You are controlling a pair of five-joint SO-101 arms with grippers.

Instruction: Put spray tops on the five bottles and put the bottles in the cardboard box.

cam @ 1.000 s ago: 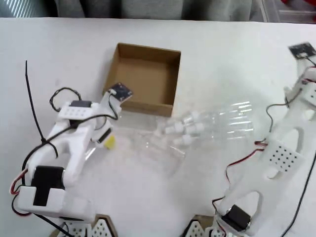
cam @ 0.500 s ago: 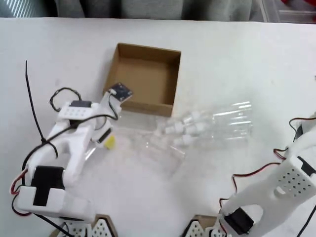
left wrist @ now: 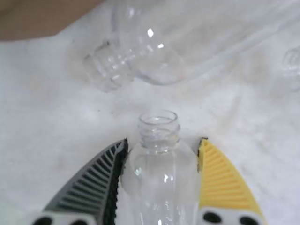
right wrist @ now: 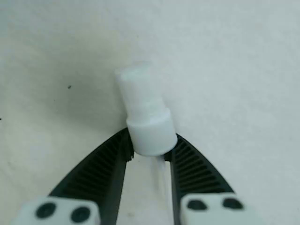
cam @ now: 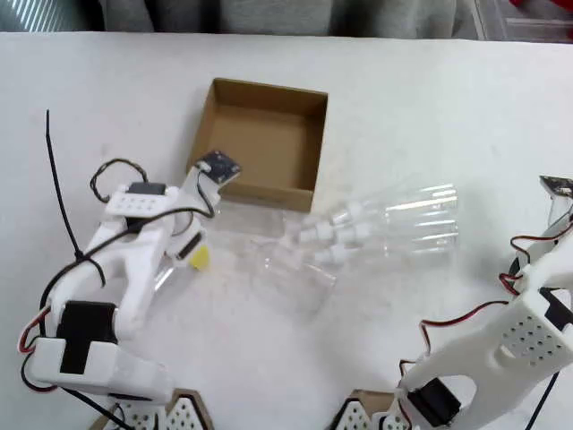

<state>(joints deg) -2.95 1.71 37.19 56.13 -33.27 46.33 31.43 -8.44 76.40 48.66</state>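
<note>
The left gripper [left wrist: 161, 144] is clamped on an open bottle [left wrist: 159, 187], jaws pressing on its shoulders and its bare neck pointing ahead; I cannot tell whether it rests on the table [cam: 430, 98]. Just past that neck lies a loose bottle [left wrist: 154, 42], also uncapped, and beyond it the box [cam: 253, 192], which holds nothing yet. Right of the box lie three capped bottles [cam: 394, 224], side by side, white tops toward the left arm. At the far right edge, well apart from the rest, the right gripper [right wrist: 149, 145] grips a spray top [right wrist: 143, 108] by its collar.

The step in hand looks like capping the held bottle; that calls for a steady left grip and the top lined up squarely with the neck before any twist. The capped bottles lie between the two arms – a low crossing would likely knock them; the loose bottle crowds the neck too.
</note>
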